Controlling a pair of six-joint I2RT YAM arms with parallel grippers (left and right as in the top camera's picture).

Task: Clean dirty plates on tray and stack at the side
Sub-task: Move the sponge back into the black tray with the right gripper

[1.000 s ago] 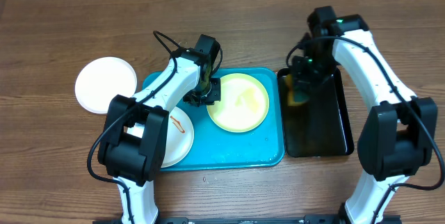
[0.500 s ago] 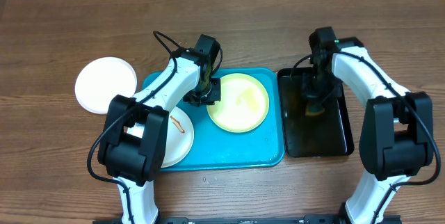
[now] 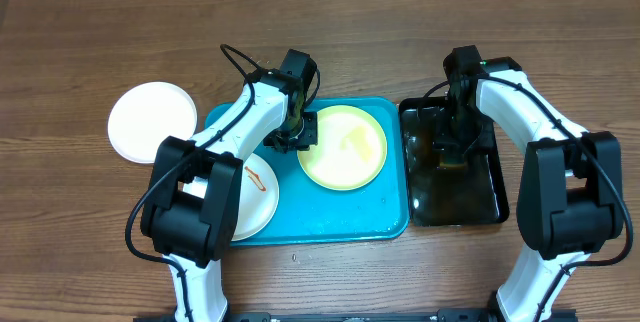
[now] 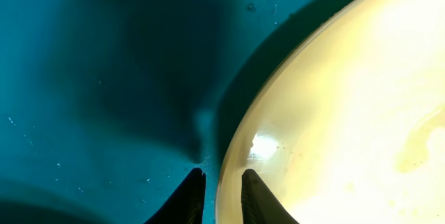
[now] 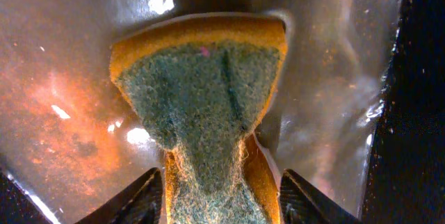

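Left pincer (image 4: 221,175) slightly open astride yellow-green plate (image 4: 348,113) rim (on turquoise tray (image 4: 104,78)), right pincer (image 5: 220,175) spread around sponge (image 5: 201,78)

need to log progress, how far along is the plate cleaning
Looks done: one white plate sits on the table, left of the turquoise tray. In hand: nothing; the left gripper stands slightly open around the rim of the yellow-green plate; the right gripper stands open around the sponge in the black tray. Left: that plate plus the smeared white plate, both on the turquoise tray.

Black tray (image 3: 460,202) on wooden table (image 3: 330,22); 1 sponge (image 5: 208,92) (green face up) lies inside.
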